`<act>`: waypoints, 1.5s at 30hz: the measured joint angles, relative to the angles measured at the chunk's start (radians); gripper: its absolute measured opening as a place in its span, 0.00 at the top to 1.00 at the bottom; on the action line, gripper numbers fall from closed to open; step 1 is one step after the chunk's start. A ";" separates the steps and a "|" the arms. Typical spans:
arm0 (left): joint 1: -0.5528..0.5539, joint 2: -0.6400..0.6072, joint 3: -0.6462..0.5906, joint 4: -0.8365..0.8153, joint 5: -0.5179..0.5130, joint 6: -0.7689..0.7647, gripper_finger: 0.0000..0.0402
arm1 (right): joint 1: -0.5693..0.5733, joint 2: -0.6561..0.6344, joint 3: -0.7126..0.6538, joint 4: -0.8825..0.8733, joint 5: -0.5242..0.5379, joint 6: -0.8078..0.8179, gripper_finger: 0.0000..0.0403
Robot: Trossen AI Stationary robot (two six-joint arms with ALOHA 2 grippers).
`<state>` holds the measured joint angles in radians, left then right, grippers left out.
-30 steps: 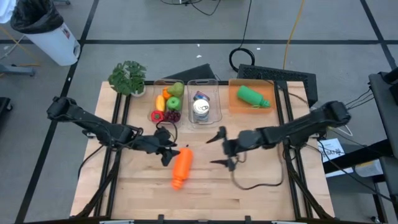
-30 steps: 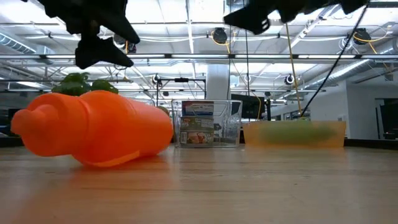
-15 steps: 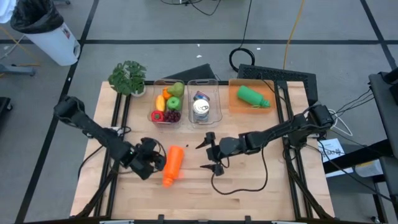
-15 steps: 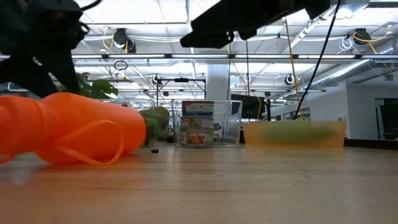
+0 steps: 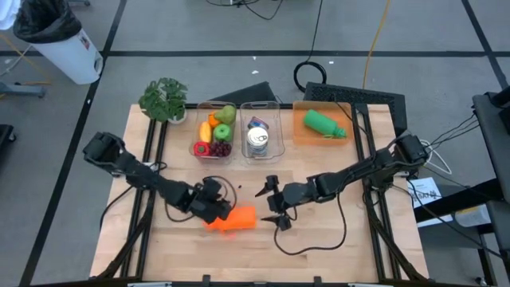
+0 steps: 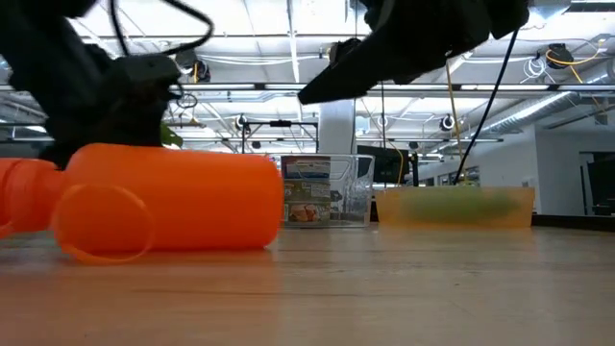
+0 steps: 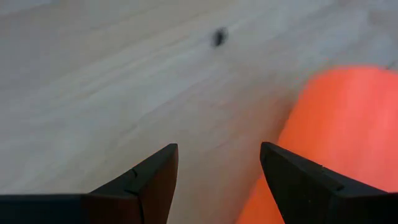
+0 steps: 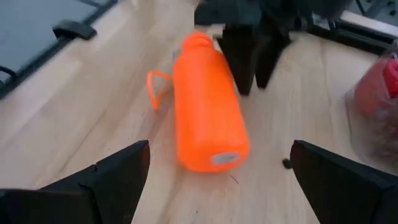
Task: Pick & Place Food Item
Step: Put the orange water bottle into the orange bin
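Wooden table [image 5: 319, 247] under bright ceiling lights, seen from above and at tabletop height. Near its front middle, an orange bottle [image 5: 233, 220] lying on its side, cap end toward the table's left edge, a loop strap at that end. Left gripper [image 5: 212, 202] just behind the bottle and beside its body, jaws parted, holding nothing. Right gripper [image 5: 273, 206] just right of the bottle's base, jaws spread wide, empty. Well behind the bottle, a clear bin of toy fruit [image 5: 215, 132], a clear bin with a can [image 5: 260, 137], and an orange tray [image 5: 303, 134] bearing a green item [image 5: 322, 123].
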<state>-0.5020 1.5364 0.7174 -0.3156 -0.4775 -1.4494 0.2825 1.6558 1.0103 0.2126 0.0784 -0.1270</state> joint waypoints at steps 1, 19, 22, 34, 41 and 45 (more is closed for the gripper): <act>0.017 0.009 0.000 0.040 0.005 0.051 0.39 | 0.004 0.000 0.000 0.012 0.000 0.006 0.09; 0.207 -0.051 0.003 0.141 0.110 0.504 0.39 | 0.163 0.242 0.121 0.189 0.239 0.166 0.09; 0.197 -0.120 0.002 0.129 0.107 0.546 0.39 | 0.184 0.278 0.148 0.202 0.291 0.184 0.09; 0.179 -0.263 0.002 0.138 -0.002 0.618 0.39 | 0.173 0.420 0.227 0.195 0.234 0.286 0.09; 0.179 -0.259 0.002 0.138 -0.022 0.610 0.39 | 0.141 0.441 0.227 0.200 0.236 0.299 0.09; 0.179 -0.259 0.002 0.142 -0.023 0.615 0.39 | 0.126 0.442 0.226 0.197 0.244 0.287 0.09</act>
<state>-0.3232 1.2774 0.7197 -0.1737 -0.5003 -0.8346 0.4081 2.0978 1.2367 0.4101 0.3220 0.1596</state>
